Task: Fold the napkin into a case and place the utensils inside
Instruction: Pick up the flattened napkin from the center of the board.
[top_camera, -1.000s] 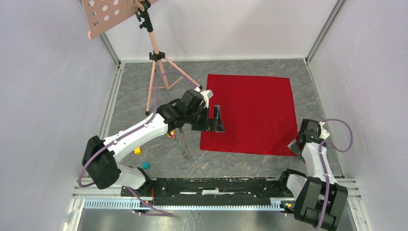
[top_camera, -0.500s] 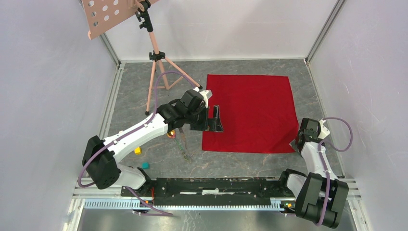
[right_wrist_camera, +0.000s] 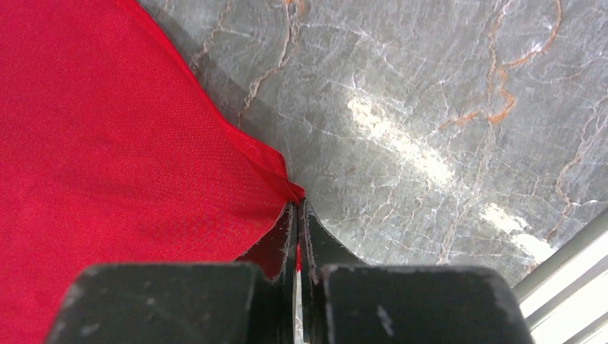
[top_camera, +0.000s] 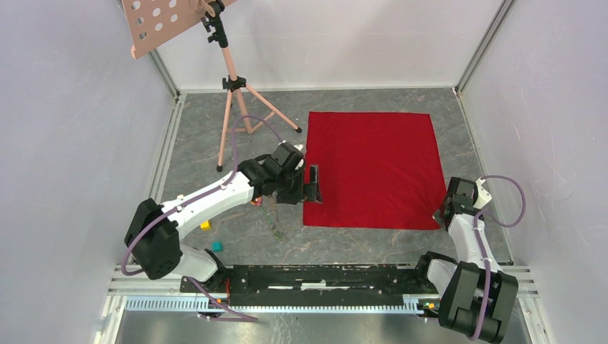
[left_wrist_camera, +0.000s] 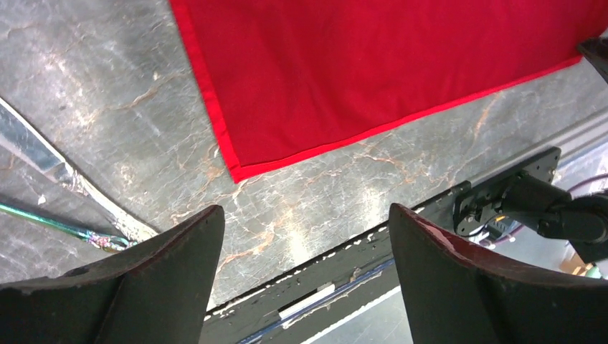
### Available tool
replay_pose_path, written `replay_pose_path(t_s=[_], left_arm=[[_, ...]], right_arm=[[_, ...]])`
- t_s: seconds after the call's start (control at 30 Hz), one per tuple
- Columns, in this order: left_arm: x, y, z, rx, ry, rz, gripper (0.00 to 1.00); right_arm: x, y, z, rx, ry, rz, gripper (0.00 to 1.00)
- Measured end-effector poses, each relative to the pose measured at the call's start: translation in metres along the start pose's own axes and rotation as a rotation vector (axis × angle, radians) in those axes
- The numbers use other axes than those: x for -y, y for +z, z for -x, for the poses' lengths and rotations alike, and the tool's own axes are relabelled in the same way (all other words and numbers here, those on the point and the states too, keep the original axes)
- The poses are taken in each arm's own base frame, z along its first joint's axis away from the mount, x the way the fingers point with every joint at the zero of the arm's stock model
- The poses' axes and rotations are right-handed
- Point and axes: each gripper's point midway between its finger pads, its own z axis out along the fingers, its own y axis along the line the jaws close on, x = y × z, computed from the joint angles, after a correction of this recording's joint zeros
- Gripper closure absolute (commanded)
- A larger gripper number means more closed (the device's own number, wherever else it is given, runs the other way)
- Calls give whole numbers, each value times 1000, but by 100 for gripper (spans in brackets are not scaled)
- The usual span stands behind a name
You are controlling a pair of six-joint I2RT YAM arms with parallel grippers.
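The red napkin (top_camera: 373,168) lies spread flat on the grey marbled table. My left gripper (top_camera: 313,185) hangs open at the cloth's left edge near the near-left corner, with nothing between its jaws. In the left wrist view that napkin (left_wrist_camera: 358,64) corner sits just ahead of the open left gripper (left_wrist_camera: 305,211). My right gripper (top_camera: 439,215) is shut on the napkin's near-right corner. The right wrist view shows the red napkin (right_wrist_camera: 107,143) hem pinched between the tips of the right gripper (right_wrist_camera: 297,204). The utensils (top_camera: 274,218) lie left of the cloth, under my left arm; a thin utensil handle (left_wrist_camera: 50,222) shows.
A pink tripod stand (top_camera: 233,86) rises at the back left. A yellow block (top_camera: 206,225) and a teal block (top_camera: 216,246) lie near the left arm's base. A black rail (top_camera: 323,276) runs along the near edge. White walls enclose the table.
The right gripper has closed on the napkin's near-right corner. The left gripper has drawn back leftward off the cloth to its left edge. The near-left corner settled flat.
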Motion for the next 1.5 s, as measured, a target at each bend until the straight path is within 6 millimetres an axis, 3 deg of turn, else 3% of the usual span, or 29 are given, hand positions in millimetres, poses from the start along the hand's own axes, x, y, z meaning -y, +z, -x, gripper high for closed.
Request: replay_pose_path(t_s=[0.07, 0.33, 0.4, 0.47, 0.87, 1.13, 1.5], left_arm=[[-8, 5, -2, -5, -51, 32, 20], [-47, 28, -12, -40, -296, 231, 23], [-51, 30, -14, -43, -320, 257, 23], [-53, 30, -13, -35, -337, 273, 23], [-57, 28, -12, -21, -339, 292, 21], [-51, 23, -5, 6, -323, 258, 21], [-39, 18, 4, 36, -281, 190, 10]], right_arm=[[2, -3, -3, -8, -6, -3, 100], [12, -16, -10, -20, -10, -10, 99], [13, -19, -10, -16, -10, -9, 73], [13, -21, -9, -16, -12, -8, 61], [17, -19, -15, -52, -52, -27, 43], [21, -20, -9, -28, -61, -50, 41], [24, -14, -11, -25, -57, -74, 40]])
